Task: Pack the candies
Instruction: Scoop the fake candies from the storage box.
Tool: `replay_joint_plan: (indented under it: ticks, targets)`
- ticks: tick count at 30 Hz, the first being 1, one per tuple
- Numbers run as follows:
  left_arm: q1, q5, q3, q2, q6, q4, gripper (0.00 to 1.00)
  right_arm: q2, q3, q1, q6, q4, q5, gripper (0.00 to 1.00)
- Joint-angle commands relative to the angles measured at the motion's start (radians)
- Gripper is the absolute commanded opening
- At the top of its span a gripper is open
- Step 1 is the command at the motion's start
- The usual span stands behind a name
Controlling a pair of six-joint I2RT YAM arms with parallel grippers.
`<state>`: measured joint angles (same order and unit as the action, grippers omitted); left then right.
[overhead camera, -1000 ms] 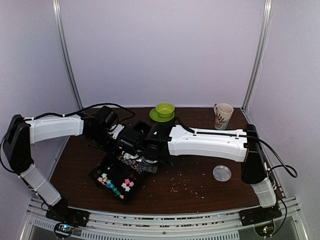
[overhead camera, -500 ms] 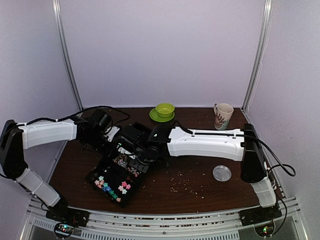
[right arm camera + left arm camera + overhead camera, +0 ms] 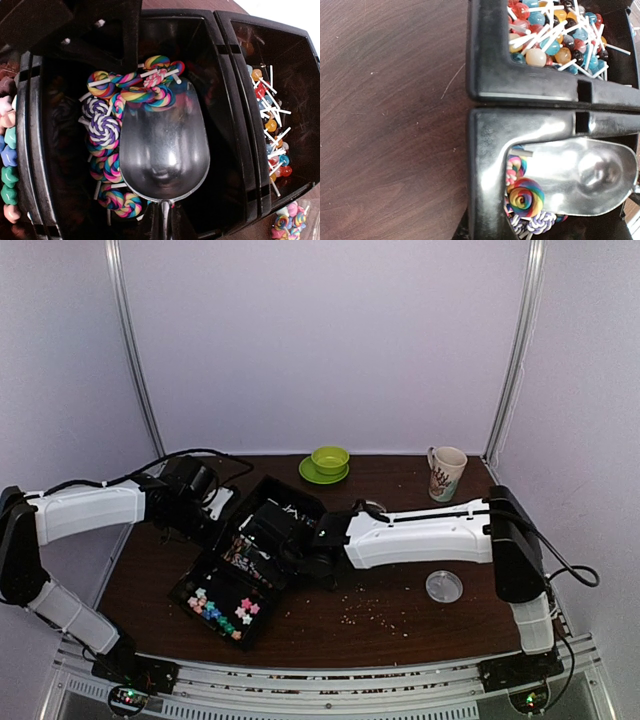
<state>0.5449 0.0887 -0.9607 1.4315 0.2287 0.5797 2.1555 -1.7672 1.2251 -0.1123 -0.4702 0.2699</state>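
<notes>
Right claw (image 3: 162,226) clamped on shiny rounded metal scoop (image 3: 165,150) inside black plastic tray (image 3: 234,100); left claw (image 3: 214,510) state unclear.

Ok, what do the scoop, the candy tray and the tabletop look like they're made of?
The scoop looks like polished metal: silvery, with mirror-like reflections in its bowl. The tray is probably moulded black plastic, semi-gloss, with soft highlights along its rounded dividers. The table is dark brown and matt with visible grain; whether it is wood or wood-look laminate cannot be told.
</notes>
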Motion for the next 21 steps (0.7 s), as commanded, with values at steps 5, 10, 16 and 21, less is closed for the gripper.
replay_joint_plan:
  ticks: [5, 10, 16, 21]
  targets:
    - [0.026, 0.241, -0.081, -0.081, 0.040, -0.240, 0.00, -0.003, 0.254, -0.032, -0.006, 0.340, -0.038, 0.00]
    - [-0.011, 0.179, -0.103, -0.038, 0.061, -0.180, 0.00, -0.005, 0.269, -0.033, -0.002, 0.338, -0.028, 0.00]
    - [-0.041, 0.141, -0.121, -0.006, 0.070, -0.131, 0.00, -0.019, 0.304, -0.033, -0.042, 0.335, -0.022, 0.00]
    - [-0.042, 0.148, -0.121, 0.003, 0.069, -0.133, 0.00, -0.033, 0.346, -0.033, -0.050, 0.374, -0.033, 0.00]
